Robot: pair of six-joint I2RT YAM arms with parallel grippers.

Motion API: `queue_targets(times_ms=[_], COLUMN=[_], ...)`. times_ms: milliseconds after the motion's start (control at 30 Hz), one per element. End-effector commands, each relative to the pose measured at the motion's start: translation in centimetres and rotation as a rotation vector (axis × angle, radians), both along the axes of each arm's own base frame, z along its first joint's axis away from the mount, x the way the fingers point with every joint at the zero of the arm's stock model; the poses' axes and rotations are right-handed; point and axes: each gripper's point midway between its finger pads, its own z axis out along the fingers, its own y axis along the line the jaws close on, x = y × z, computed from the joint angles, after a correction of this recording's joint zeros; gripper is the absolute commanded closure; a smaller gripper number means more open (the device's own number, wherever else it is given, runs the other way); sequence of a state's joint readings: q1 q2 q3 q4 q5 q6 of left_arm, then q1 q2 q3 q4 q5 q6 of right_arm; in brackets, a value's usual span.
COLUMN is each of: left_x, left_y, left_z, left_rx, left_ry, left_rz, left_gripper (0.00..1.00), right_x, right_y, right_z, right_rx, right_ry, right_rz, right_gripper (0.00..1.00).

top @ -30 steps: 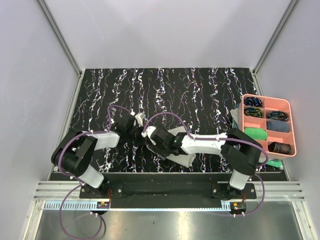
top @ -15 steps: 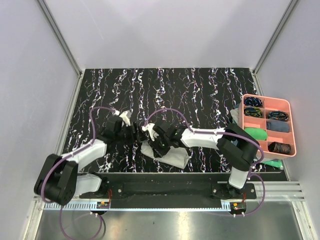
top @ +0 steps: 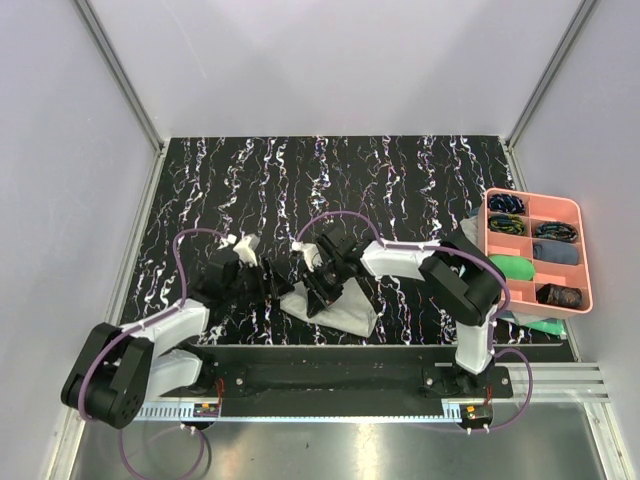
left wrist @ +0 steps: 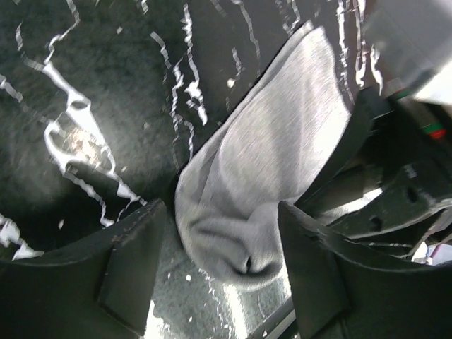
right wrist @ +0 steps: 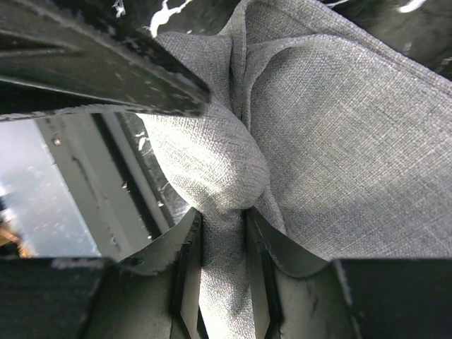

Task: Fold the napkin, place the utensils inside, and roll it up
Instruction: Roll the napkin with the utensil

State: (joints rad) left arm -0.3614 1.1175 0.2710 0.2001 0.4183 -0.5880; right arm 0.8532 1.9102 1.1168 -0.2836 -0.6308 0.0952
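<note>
Right claw [right wrist: 222, 268] has clamped down: a moment ago its jaws stood wider, now they're clenched on a pinched ridge of the light grey woven cloth napkin [right wrist: 353, 141], fabric squeezed up between the two fingers. And the left claw [left wrist: 222, 261] has drawn back a little and opened. A second back it was closed at about the same spot; now it's turned a little, jaws released, one finger either side of the napkin's rounded left end and gripping nothing.

So I'd call this a handover of work: right side anchors the cloth, left side lines up to take the end, probably for a fold or a tuck.

The napkin itself sits bunched and rumpled, not flat, with a soft bulge and deep creases by the right claw and a curled, tube-like end facing the left one. It lies at the near middle of the black white-veined counter [top: 400, 180], between the two claws. The utensils aren't in view; whether they're inside the bundle, I can't tell.
</note>
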Motion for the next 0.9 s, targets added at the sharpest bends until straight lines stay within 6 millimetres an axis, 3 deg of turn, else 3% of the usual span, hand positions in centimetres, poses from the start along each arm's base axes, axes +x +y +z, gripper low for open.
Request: queue_targets(times_ms=[0, 267, 367, 600, 733, 867], left_x=[0.9, 0.4, 0.1, -0.6, -0.3, -0.6], left_y=[-1.4, -1.9, -1.9, -1.8, -1.0, 0.0], left_z=[1.4, 1.8, 1.6, 0.0, -1.5, -3.2], left_rx=[-0.076, -0.137, -0.142, -0.114, -0.048, 0.026], left_ry=[-0.068, -0.073, -0.069, 0.001, 0.056, 0.13], left_rz=[-0.043, -0.052, -0.055, -0.064, -0.023, 0.018], left_gripper=[0.35, 0.32, 0.37, 0.65, 0.98, 1.0], right_x=[-2.1, -1.5, -1.3, -0.7, 0.0, 0.9], right_y=[-2.3, -2.9, -3.0, -3.3, -3.2, -3.0], right_z=[-2.9, -4.2, -4.4, -4.8, -3.8, -1.4], right_rx=[-0.113, -0.135, -0.138, -0.144, -0.132, -0.105], right_ry=[0.137, 0.173, 0.178, 0.187, 0.151, 0.073], right_rz=[0.014, -0.007, -0.012, -0.028, -0.043, -0.062], right_gripper=[0.65, 0.65, 0.64, 0.64, 0.61, 0.55])
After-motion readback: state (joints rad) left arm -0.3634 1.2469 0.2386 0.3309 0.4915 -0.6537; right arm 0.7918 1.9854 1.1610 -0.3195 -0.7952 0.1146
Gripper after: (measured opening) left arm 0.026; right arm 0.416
